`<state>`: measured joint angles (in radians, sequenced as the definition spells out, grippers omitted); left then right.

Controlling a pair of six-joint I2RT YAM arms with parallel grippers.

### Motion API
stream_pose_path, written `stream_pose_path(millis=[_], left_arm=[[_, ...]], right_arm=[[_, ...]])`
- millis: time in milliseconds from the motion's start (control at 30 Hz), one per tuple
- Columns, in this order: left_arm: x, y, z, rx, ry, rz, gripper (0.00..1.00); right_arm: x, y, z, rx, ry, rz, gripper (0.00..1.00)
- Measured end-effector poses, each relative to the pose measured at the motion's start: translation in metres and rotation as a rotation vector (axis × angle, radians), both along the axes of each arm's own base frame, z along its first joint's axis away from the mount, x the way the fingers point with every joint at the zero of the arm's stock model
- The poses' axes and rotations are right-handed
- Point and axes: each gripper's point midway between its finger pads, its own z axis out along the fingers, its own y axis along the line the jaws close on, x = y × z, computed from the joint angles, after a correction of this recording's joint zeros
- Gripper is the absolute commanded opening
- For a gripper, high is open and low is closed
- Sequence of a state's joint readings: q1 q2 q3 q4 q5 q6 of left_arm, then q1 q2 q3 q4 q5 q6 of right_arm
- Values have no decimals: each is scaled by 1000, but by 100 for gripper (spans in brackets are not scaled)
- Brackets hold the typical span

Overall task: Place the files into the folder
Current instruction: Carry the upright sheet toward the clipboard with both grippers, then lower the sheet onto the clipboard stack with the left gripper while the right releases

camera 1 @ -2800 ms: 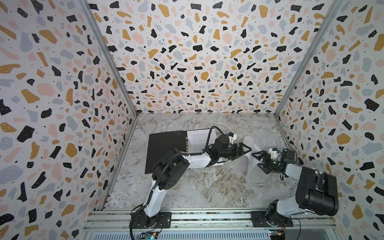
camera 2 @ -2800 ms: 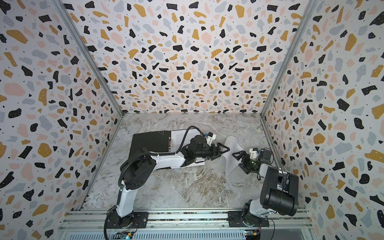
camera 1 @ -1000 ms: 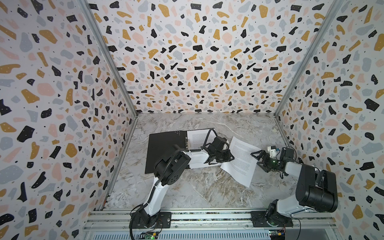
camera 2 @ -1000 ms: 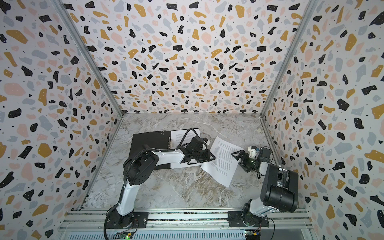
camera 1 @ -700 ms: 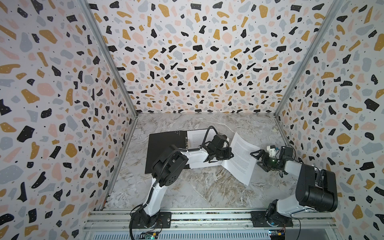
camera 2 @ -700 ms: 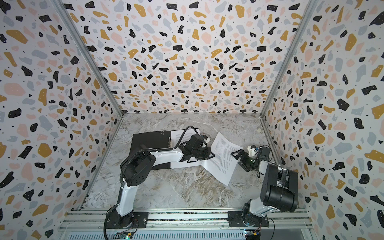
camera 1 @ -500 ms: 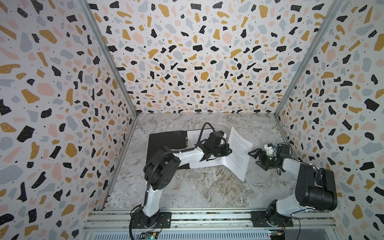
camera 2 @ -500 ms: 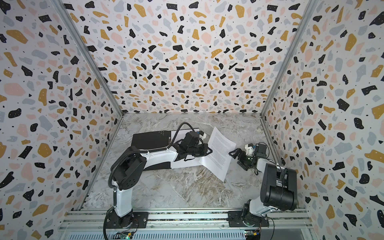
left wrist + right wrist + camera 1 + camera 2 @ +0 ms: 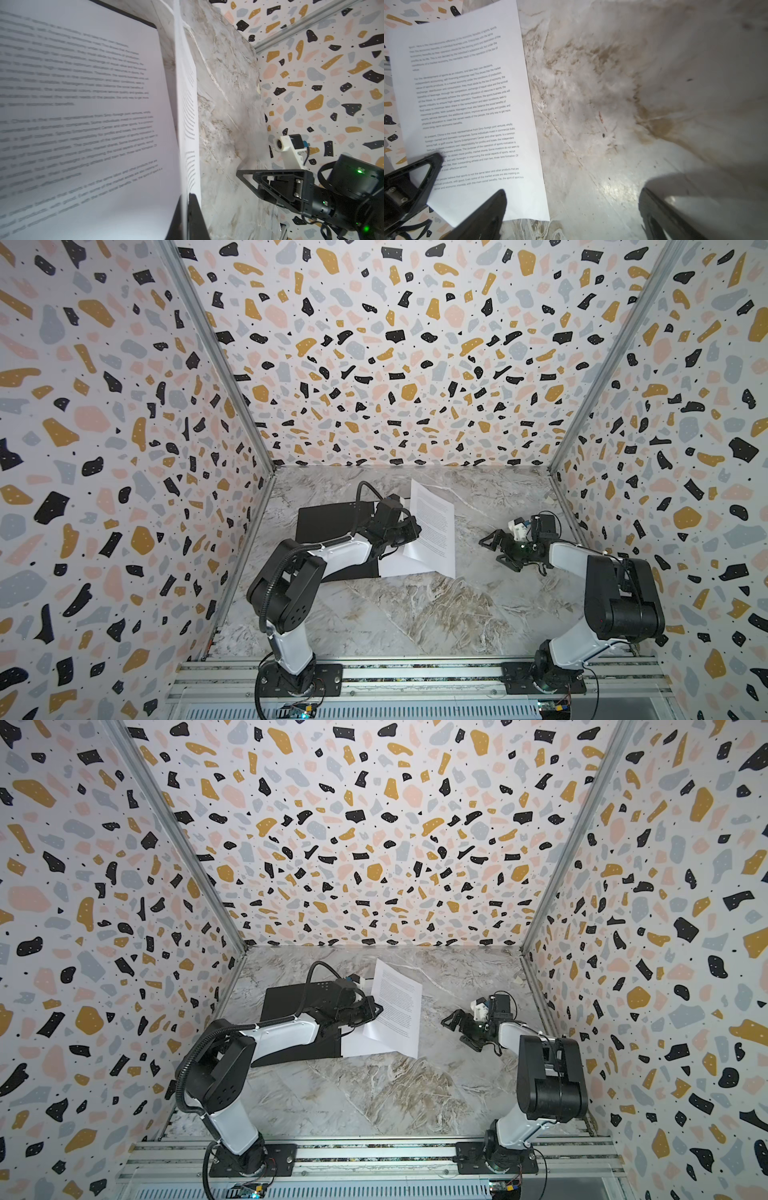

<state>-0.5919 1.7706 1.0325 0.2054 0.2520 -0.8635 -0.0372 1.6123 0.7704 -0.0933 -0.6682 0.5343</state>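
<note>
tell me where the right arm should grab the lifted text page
Probably the free long edge of the text page nearest the right gripper, coming from the right with fingers either side. The left gripper pinches the opposite edge, holding the page tilted up from the table, so that edge stands clear.

white sheet (image 9: 434, 526), black folder (image 9: 324, 520), grey-marbled table (image 9: 415, 614)

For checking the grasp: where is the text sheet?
In both top views the text sheet stands raised mid-table, in the jaws of the left gripper, just right of the black folder.
</note>
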Motion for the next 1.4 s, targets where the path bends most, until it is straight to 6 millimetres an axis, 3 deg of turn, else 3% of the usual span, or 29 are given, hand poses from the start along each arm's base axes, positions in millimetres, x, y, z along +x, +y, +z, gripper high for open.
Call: stream_pose_path(millis=[333, 800, 967, 1233, 1400], left_arm=[[5, 24, -18, 55, 11, 88, 0], [14, 38, -29, 80, 33, 163, 0], [15, 43, -33, 89, 42, 174, 0], [20, 44, -48, 135, 77, 158, 25], [12, 47, -60, 172, 121, 144, 38]], right_arm=[[18, 33, 0, -10, -4, 86, 100], [80, 95, 2, -6, -65, 218, 99], [92, 113, 2, 11, -85, 255, 97], [100, 136, 2, 43, -109, 302, 97], [102, 142, 3, 59, -115, 312, 97]])
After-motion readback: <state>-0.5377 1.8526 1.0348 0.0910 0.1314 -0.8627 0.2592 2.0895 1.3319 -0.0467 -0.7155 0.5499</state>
